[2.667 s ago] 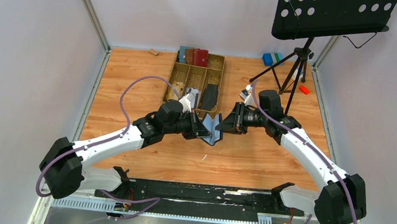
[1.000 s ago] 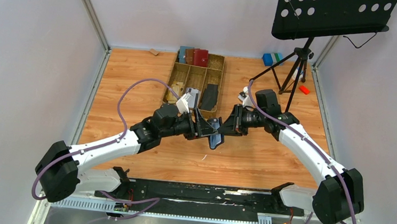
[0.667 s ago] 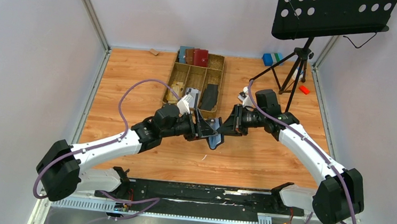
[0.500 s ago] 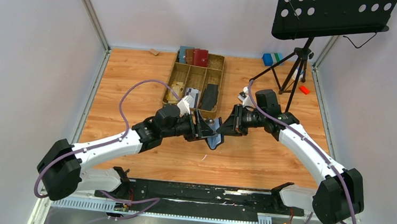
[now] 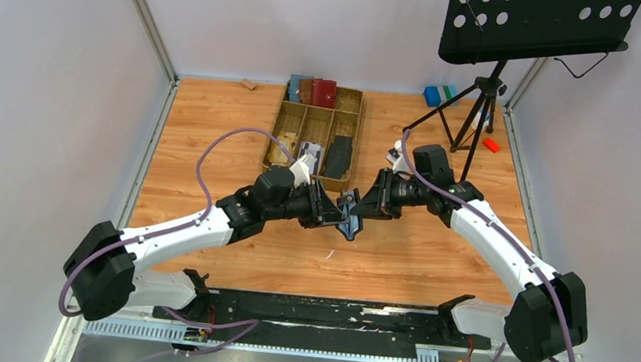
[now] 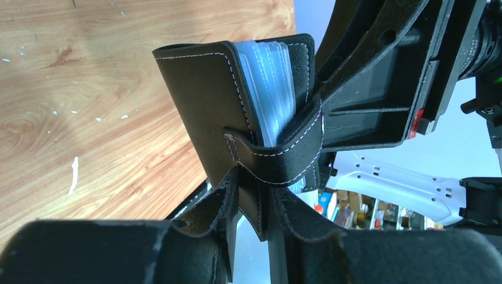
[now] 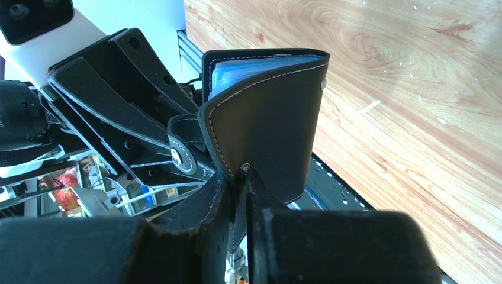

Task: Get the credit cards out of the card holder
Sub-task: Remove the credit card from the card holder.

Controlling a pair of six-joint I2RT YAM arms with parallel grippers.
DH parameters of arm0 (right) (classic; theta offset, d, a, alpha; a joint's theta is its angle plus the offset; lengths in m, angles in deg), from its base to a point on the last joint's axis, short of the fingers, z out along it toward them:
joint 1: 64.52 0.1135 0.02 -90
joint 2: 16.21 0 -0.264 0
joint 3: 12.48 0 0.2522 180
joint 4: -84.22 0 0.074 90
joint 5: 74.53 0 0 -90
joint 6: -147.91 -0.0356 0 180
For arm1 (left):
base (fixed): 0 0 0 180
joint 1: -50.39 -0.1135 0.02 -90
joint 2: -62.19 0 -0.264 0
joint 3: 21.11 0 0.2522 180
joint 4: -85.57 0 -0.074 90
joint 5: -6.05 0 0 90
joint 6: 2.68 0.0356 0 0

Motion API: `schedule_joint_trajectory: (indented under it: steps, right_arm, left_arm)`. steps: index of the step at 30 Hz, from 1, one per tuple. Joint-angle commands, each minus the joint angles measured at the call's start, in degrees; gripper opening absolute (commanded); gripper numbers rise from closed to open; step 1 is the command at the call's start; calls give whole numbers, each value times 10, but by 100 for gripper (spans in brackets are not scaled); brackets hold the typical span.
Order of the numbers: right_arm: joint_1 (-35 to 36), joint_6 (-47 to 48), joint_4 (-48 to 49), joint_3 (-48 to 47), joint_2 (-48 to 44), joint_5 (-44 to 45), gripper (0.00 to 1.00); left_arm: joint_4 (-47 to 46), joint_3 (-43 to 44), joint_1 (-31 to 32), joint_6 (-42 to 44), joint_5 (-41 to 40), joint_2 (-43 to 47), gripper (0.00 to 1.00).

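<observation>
Card holder (image 6: 204,100) hangs above the table (image 5: 217,138) between both arms. Left end effector (image 6: 251,204) is closing on its cover's edge; right end effector (image 7: 241,192) grips the cover. Step in hand appears to be opening. The next move likely calls for spreading the covers to expose the sleeve pages (image 6: 269,83).

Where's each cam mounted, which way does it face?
Top external: above, behind the robot, looking down at the table; left arm, right arm, left claw and right claw meeting at the card holder.
Left wrist: on the left arm, looking past the left claw at the card holder; right claw beyond.
Right wrist: mirrored; right claw near, left claw beyond.
Shared: both wrists see the card holder, opposite sides.
</observation>
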Motion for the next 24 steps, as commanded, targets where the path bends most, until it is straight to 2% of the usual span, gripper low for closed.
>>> schedule_joint_trajectory:
  steps: [1, 5, 8, 11, 16, 18, 20, 24]
  right_arm:
    - [-9, -7, 13, -18, -13, -21, 0]
    - [-18, -2, 1, -14, -17, -17, 0]
    - [-26, 6, -15, -16, -21, -8, 0]
    - [-36, 12, -28, -13, -25, -1, 0]
    - [-52, 25, -45, -8, -36, 9, 0]
    - [-59, 28, -45, -5, -41, 10, 0]
    - [-62, 32, -47, -3, -41, 9, 7]
    - [-64, 36, -44, 5, -42, 6, 36]
  left_arm:
    - [20, 16, 2, 6, -7, -4, 28]
    - [23, 12, 3, 5, -14, 3, 28]
    - [24, 7, 1, 2, -19, 7, 24]
    - [28, 2, -3, 0, -25, 15, 18]
    - [44, -5, -9, -2, -40, 33, 1]
    - [47, -9, -11, -3, -43, 39, 0]
    - [45, -13, -13, -5, -46, 47, 0]
    - [16, -23, -14, -12, -45, 59, 0]
